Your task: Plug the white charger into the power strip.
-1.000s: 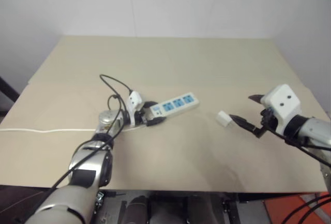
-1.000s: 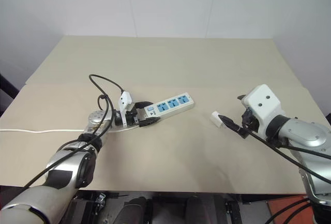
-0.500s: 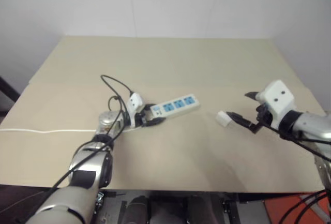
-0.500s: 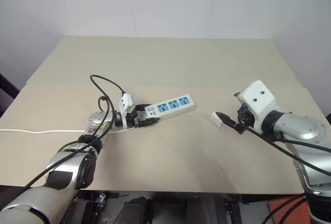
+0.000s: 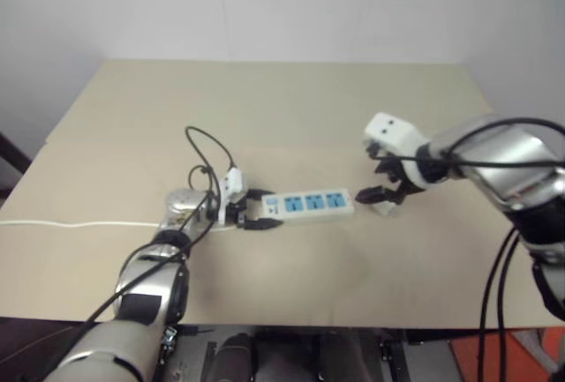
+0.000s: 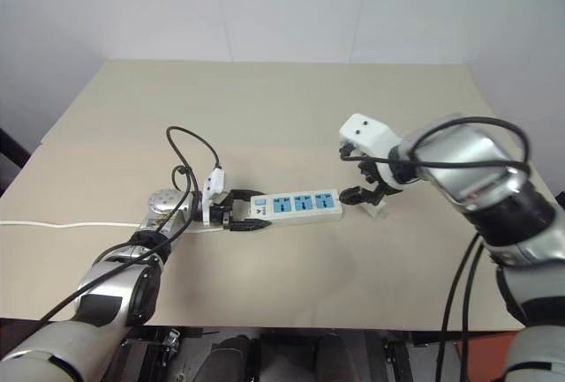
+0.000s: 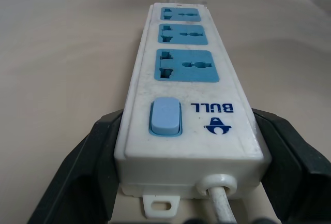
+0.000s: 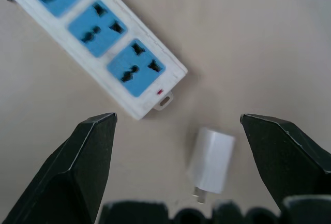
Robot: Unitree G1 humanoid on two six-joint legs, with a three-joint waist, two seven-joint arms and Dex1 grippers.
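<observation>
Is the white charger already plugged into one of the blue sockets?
No: the white charger lies on the table beside the end of the power strip, whose three sockets are all empty.

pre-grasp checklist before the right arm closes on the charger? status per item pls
1. Left gripper shut on the power strip at its switch end: ok.
2. Three blue sockets unoccupied and facing up: ok.
3. Right gripper jaws open, spread to either side of the white charger: ok.
4. Charger free, lying on the table just off the strip's far end, not touching it: ok.
5. Charger prongs aimed at a socket: not ok, it lies on its side with the prongs pointing away from the strip.
6. Cord clear of the sockets: ok.
</observation>
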